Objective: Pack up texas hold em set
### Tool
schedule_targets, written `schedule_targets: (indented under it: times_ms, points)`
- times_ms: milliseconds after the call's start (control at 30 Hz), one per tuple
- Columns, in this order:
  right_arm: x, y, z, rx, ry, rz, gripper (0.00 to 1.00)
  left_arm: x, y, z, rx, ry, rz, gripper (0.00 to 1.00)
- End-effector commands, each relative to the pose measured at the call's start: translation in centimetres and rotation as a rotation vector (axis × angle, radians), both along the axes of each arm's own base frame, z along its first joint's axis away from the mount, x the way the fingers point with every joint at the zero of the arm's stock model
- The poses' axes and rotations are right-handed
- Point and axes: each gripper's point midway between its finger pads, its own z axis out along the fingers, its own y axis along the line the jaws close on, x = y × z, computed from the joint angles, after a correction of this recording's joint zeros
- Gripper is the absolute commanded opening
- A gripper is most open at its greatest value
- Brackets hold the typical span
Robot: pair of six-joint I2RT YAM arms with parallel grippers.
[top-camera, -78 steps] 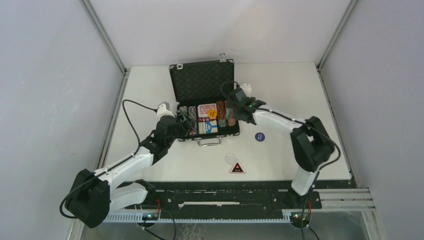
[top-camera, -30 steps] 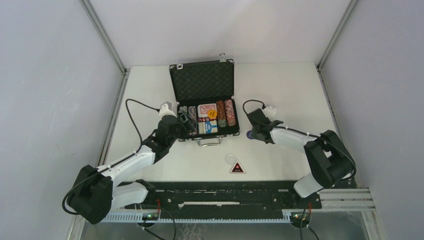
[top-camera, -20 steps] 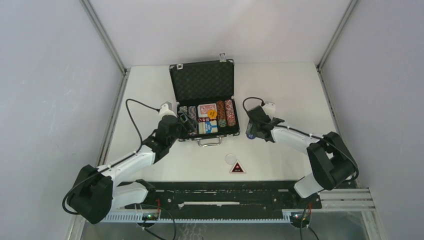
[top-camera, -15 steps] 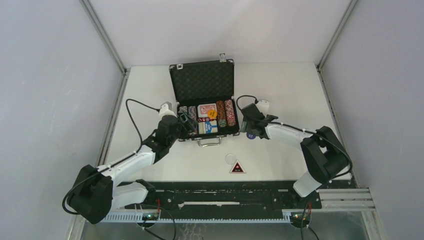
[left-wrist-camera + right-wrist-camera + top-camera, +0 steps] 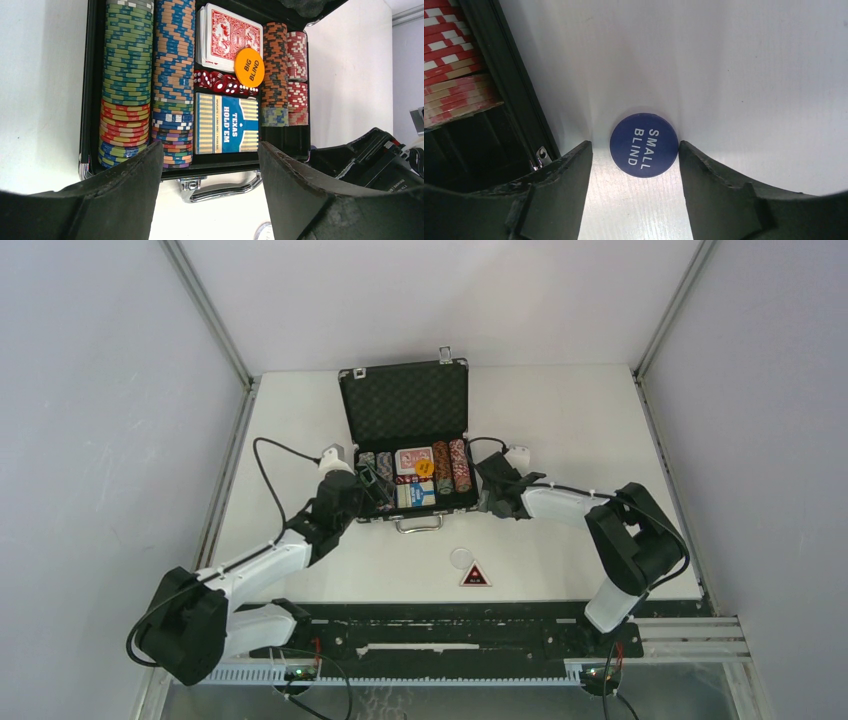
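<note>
Open case [image 5: 225, 160] on the table [image 5: 570, 410], with one arm at each near corner. Compared with the views of a moment earlier, the blue token [image 5: 644, 145] marked SMALL BLIND is displaced. It is no longer out on bare table to the right of the case but lies flat just beside the case's right wall, framed by the right fingers [image 5: 555, 180]. These fingers are spread less wide than a second ago. One stands at the token's rim, contact not discernible, and a gap is left at the other, so the token is judged loose rather than gripped. The token is thus brought near the case but not yet packed, and a pale disc [image 5: 461, 558] is also left on the table nearer the arms. The left fingers [image 5: 115, 185] are unchanged, held apart and empty over the case's near left corner. The case is laid with its long axis running left to right, slightly turned. Its handle [image 5: 418, 524] is pointed toward the arms, and the raised lid [image 5: 404, 405] is hinged along the far edge. The chips [image 5: 172, 75] are laid in rows running from handle side to hinge side, with red cards [image 5: 232, 35], an orange token [image 5: 249, 66] and blue cards [image 5: 230, 122] between them.
</note>
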Motion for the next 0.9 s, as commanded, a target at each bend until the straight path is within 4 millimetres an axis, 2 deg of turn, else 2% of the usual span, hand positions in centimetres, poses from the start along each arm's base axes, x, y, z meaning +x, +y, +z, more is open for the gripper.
schedule_targets:
  times_ms: [0,167,300,467,800,867]
  points:
    - [0.2,0.4,-0.3,0.020,-0.007,0.008,0.68,0.5,-0.2,0.7,-0.021,-0.026,0.002,0.74]
    - [0.1,0.1,-0.4,0.008,-0.006,-0.001,0.57,0.5,-0.1,0.7,-0.018,-0.026,0.004,0.74]
    - [0.1,-0.2,-0.4,-0.006,-0.007,-0.005,0.54,0.5,-0.1,0.7,-0.019,-0.026,0.005,0.74]
    - [0.2,-0.2,0.0,0.000,-0.015,-0.008,0.53,0.5,-0.2,0.7,-0.018,-0.025,0.002,0.74]
    - [0.8,0.1,2.8,0.034,-0.080,0.000,0.52,0.5,-0.2,0.8,-0.021,-0.027,0.001,0.74]
    - [0.8,0.1,2.9,0.029,-0.080,0.006,0.57,0.4,-0.2,0.8,-0.022,-0.028,0.000,0.74]
